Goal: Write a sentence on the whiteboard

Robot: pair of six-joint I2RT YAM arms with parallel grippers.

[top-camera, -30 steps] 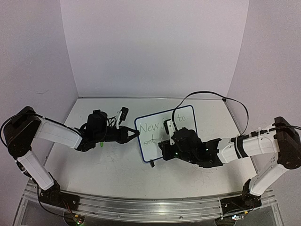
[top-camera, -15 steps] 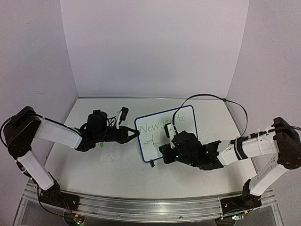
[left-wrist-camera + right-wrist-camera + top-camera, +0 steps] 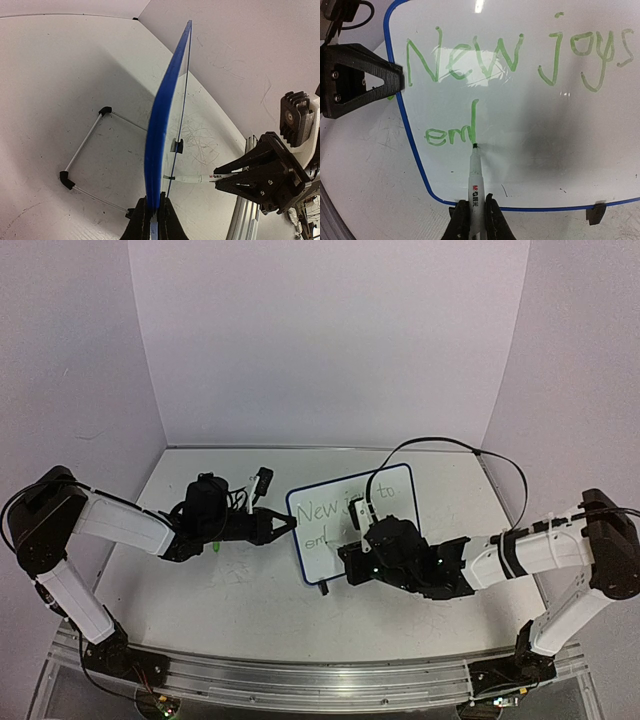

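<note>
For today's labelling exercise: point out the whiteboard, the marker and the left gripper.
whiteboard [image 3: 560, 150]: right wrist view, bare white face.
marker [image 3: 476, 175]: right wrist view, middle of its white barrel.
left gripper [image 3: 152, 210]: left wrist view, midway between its fingertips.

Two arms, one gripper each: left gripper [image 3: 152, 216] and right gripper [image 3: 472, 214]. One whiteboard [image 3: 545, 130]. One marker [image 3: 475, 172]. The sentence [image 3: 470, 57] runs to two green lines: three words above, two letters and one stroke below. One small black piece [image 3: 263, 480], and what seems to be one green bit [image 3: 215, 548].
</note>
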